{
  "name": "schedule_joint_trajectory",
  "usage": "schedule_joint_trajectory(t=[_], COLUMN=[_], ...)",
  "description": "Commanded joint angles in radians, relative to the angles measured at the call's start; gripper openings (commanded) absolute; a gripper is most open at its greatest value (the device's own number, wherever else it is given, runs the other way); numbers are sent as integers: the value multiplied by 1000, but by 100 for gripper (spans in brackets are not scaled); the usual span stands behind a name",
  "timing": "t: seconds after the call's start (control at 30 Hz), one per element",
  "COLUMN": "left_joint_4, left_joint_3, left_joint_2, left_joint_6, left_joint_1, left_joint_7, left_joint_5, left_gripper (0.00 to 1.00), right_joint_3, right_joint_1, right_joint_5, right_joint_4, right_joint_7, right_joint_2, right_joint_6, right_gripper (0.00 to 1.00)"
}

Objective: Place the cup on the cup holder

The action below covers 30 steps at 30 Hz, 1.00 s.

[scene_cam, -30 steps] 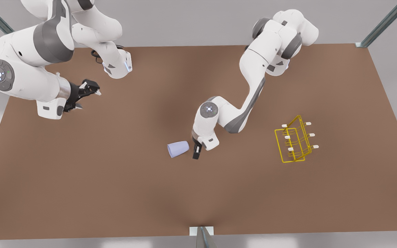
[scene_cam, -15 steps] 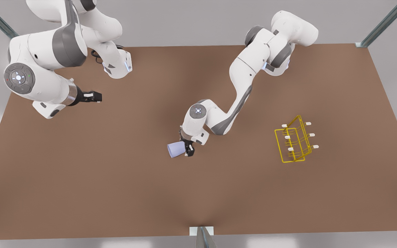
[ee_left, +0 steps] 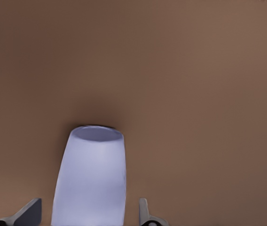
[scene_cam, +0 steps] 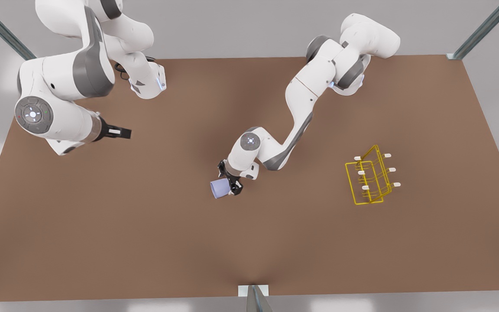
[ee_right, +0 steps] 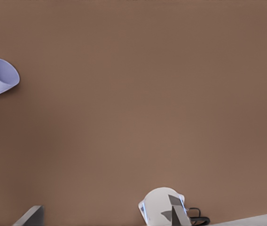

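The lavender-blue cup (scene_cam: 218, 189), lying on its side mid-bench at nine o'clock from the yellow wire cup holder (scene_cam: 371, 177), is straddled by the left pincer (scene_cam: 231, 184), fingers spread and not yet closed; a squeeze on its tapered wall could let it be squirted free, while the right pincer (scene_cam: 118, 133), whose finger gap cannot be told, is held idle.

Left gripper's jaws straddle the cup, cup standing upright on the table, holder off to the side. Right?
Not upright. The cup lies on its side, as the front view shows. The left gripper does straddle it, jaws either side, and the cup holder stands apart toward the front view's right.
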State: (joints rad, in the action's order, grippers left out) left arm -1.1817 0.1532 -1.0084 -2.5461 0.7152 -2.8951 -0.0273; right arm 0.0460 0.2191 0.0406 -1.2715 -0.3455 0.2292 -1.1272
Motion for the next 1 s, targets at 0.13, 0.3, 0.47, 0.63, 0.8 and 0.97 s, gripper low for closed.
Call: schedule_joint_trajectory(t=[0.13, 0.3, 0.47, 0.63, 0.8, 0.97], left_joint_4=[1, -6, -6, -6, -6, -4], left_joint_3=[0, 0, -1, -1, -1, -3], left_joint_2=[-26, -39, -61, -76, -90, -91], left_joint_6=[-94, -125, -152, -160, -175, -175], left_joint_1=[12, 16, 15, 18, 18, 18], left_joint_7=[-115, -113, -113, -111, -110, -110], left_joint_5=[4, 4, 4, 3, 1, 1], left_gripper=[100, 100, 100, 100, 94, 94], right_joint_3=[2, 2, 6, 6, 6, 6], right_joint_1=[-4, -4, -4, -3, -3, -3], right_joint_5=[-5, -5, -7, -5, -5, -5], right_joint_4=[-32, -31, -35, -35, -32, -32], right_joint_7=[-13, -18, -7, -9, -7, 2], right_joint_2=[-33, -34, -47, -47, -47, -47], right_joint_6=[-57, -49, -49, -46, -31, -20], right_gripper=[100, 100, 100, 100, 100, 100])
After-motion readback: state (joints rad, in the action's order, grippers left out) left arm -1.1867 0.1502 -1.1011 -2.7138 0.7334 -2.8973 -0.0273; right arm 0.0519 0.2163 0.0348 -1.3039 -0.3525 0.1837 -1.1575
